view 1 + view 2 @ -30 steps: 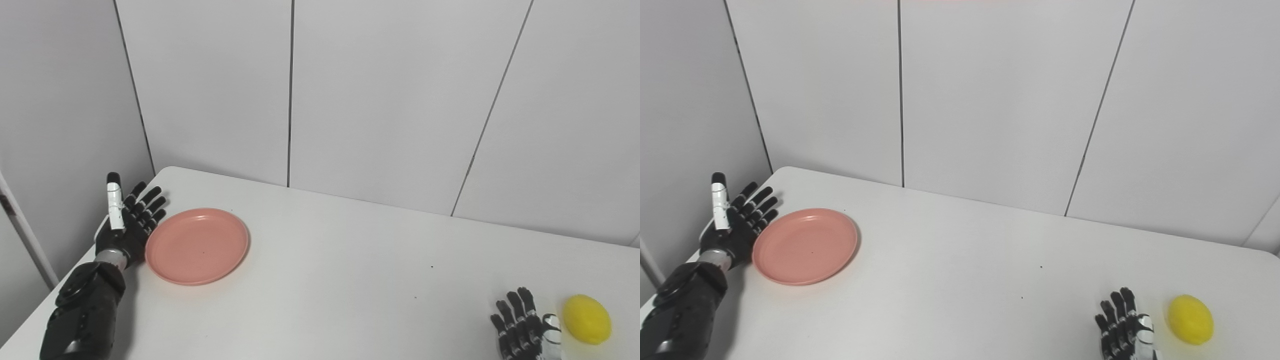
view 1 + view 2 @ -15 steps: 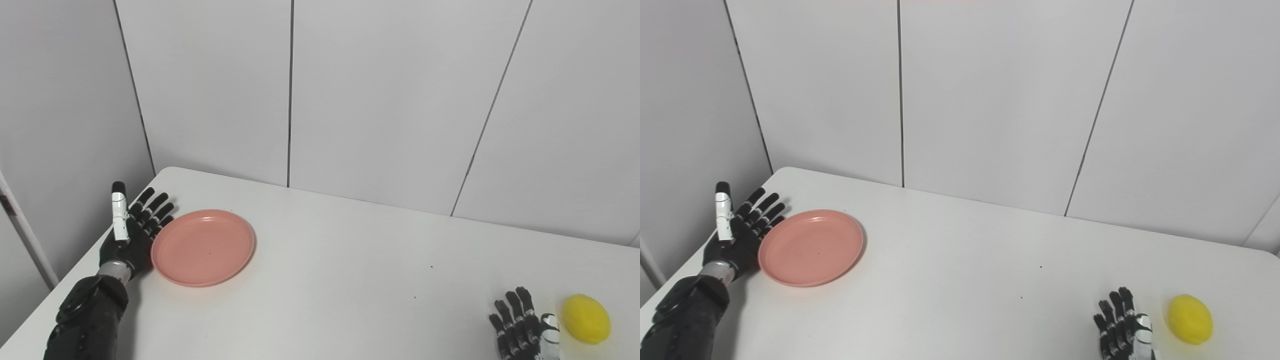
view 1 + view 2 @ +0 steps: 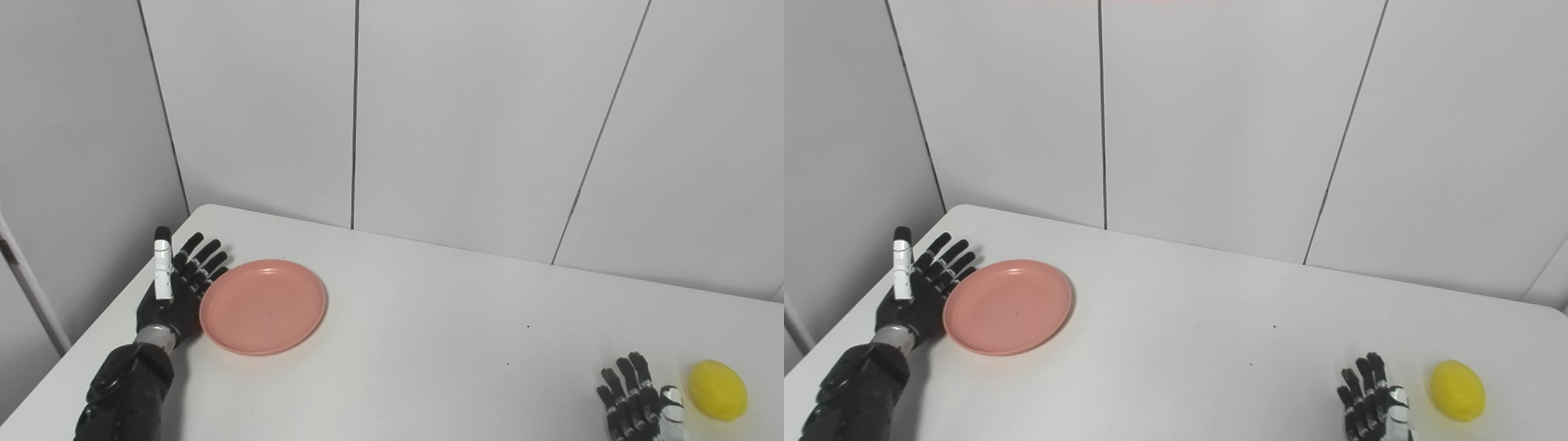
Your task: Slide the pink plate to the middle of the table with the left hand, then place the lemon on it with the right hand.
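Left robot hand [image 3: 177, 288], fingers spread and holding nothing, stands on edge with its palm against the left rim of the pink plate [image 3: 263, 306], which lies flat on the left part of the table [image 3: 416, 343]. Right robot hand [image 3: 634, 404], open and empty, rests just beside the lemon [image 3: 717, 389] at the table's right.

The right robot hand [image 3: 637, 401] is cut off at the bottom edge, its palm out of sight.
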You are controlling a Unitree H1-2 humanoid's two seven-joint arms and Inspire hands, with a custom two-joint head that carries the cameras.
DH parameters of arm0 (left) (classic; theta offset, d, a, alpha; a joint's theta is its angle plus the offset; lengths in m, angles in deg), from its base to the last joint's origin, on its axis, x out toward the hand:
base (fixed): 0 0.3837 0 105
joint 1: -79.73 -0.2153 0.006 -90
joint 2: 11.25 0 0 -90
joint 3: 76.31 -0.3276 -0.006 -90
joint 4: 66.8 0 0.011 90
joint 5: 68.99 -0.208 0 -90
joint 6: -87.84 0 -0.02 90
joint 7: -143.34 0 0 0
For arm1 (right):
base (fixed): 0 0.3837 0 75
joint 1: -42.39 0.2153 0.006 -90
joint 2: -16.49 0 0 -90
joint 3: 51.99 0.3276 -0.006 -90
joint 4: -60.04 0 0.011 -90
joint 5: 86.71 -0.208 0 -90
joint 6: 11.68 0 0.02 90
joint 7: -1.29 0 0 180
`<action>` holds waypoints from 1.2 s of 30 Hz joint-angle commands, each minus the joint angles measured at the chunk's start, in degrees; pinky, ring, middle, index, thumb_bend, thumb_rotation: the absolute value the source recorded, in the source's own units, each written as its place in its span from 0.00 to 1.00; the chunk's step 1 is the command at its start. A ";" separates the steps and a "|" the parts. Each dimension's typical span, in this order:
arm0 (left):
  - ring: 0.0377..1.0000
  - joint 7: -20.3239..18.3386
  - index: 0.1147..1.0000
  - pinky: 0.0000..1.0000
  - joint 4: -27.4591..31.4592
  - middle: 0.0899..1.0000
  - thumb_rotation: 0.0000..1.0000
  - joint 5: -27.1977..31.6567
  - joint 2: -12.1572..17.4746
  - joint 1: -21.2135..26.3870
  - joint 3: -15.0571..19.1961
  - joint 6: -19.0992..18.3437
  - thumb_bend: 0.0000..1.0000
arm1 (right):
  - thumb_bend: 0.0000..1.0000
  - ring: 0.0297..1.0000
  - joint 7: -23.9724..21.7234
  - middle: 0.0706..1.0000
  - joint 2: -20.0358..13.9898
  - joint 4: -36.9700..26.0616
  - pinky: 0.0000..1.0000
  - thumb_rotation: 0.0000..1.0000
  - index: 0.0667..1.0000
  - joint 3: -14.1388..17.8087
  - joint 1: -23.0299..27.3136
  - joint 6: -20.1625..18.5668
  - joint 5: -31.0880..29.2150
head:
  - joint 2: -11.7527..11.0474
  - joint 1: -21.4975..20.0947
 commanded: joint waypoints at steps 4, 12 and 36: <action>0.83 3.49 0.82 0.87 2.79 0.79 0.85 -2.83 -3.03 -0.83 -2.26 -0.77 0.91 | 0.71 0.96 -0.19 0.99 1.21 1.99 1.00 1.00 0.98 -0.80 -3.18 -0.72 -0.08 | 0.39 -0.28; 0.80 5.25 0.80 0.83 5.24 0.76 0.83 -6.29 -5.35 -1.26 -5.48 -0.39 0.92 | 0.72 0.96 0.26 0.98 1.50 1.46 1.00 1.00 0.97 -1.31 -3.30 -0.65 0.58 | 0.91 -0.58; 0.81 4.68 0.81 0.83 4.19 0.77 0.84 -9.18 -8.49 -1.42 -8.72 0.00 0.91 | 0.74 0.94 2.30 0.97 3.09 -1.58 1.00 1.00 0.95 -2.82 -4.03 -1.98 1.99 | 2.99 -3.43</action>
